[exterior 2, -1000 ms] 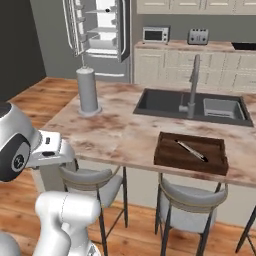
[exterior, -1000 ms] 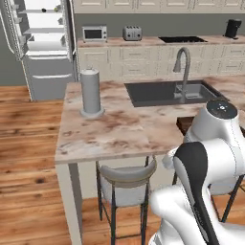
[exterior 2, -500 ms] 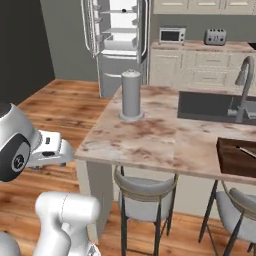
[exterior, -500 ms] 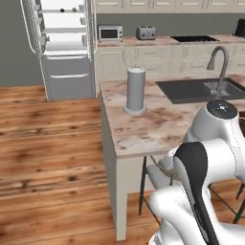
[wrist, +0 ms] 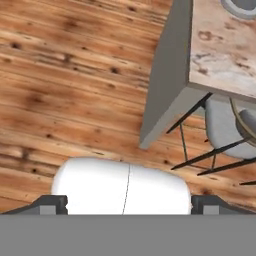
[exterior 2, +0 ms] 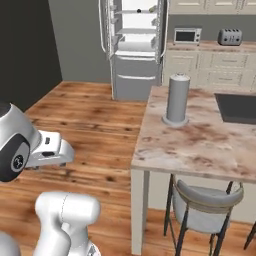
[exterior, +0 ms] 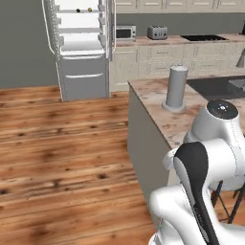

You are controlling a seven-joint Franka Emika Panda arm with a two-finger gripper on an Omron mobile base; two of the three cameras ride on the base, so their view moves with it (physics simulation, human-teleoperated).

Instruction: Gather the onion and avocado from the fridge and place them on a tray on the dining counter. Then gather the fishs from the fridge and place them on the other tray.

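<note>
**A:** How far along is the job?

**B:** Barely begun, by my reading. Going left to right: at the far left stands the tall grey French-door fridge (exterior: 82, 45), doors swung open, white shelves lit. On its top shelf sit two tiny round items, one dark and one golden-brown; the golden one may be the small round golden-brown onion (exterior: 89, 9), but it is too small to be sure. I cannot pick out the avocado or any fish.

**A:** And to the right of that?

**B:** Bare plank floor, then the kitchen island with the beige-brown marbled stone top (exterior 2: 200, 142), the dining counter. A grey upright cylinder (exterior 2: 177, 99) stands on it. The visible part of the top shows no tray.

**A:** Where is the hand?

**B:** The two-finger gripper (wrist: 123, 202) points down at the floor, its dark fingertips (wrist: 50, 202) spread wide with nothing between them. The fridge is well ahead of the fingers, across open floor; the counter corner lies just beyond and to one side of them.

**A:** So what remains?

**B:** Everything, I judge: reach the fridge, fetch onion and avocado, then the fish.
</note>
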